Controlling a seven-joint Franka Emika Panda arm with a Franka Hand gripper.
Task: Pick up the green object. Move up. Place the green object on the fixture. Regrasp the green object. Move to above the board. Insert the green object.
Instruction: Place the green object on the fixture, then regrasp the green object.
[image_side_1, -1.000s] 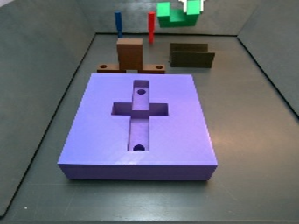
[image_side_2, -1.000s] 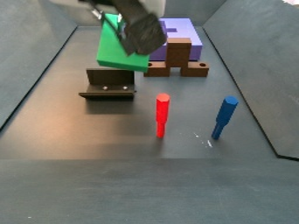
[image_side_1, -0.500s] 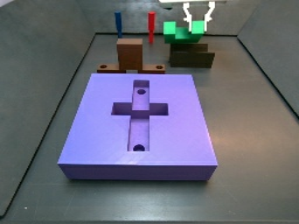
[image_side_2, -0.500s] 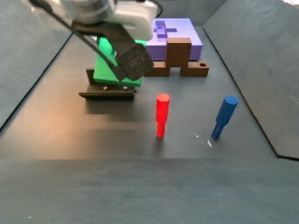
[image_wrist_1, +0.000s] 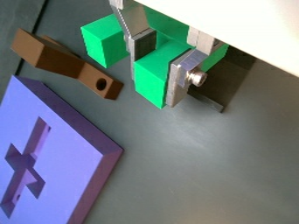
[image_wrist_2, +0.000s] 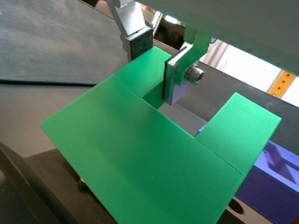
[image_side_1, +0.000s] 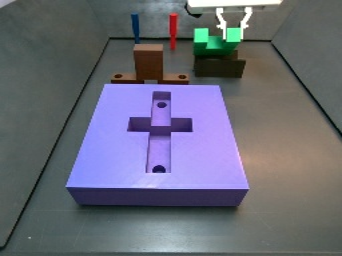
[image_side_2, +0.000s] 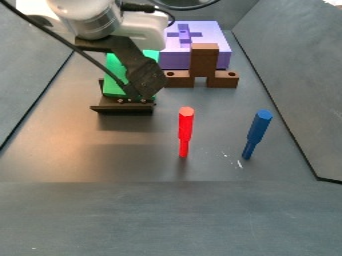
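Observation:
The green object, a bright green U-shaped piece, is held tilted just above the dark fixture at the back of the floor; both also show in a side view, the object just above the fixture. My gripper stands over it, shut on one prong of the green object in both wrist views. The silver fingers press the prong's two sides. The lavender board with its cross recess lies in front, apart from the gripper.
A reddish-brown upright block on a flat base stands between board and back wall, beside the fixture. A red peg and a blue peg stand on the floor beyond the fixture. Grey walls ring the floor.
My gripper has come down with the green object, from above the floor toward the fixture. The board, brown block and pegs have not moved.

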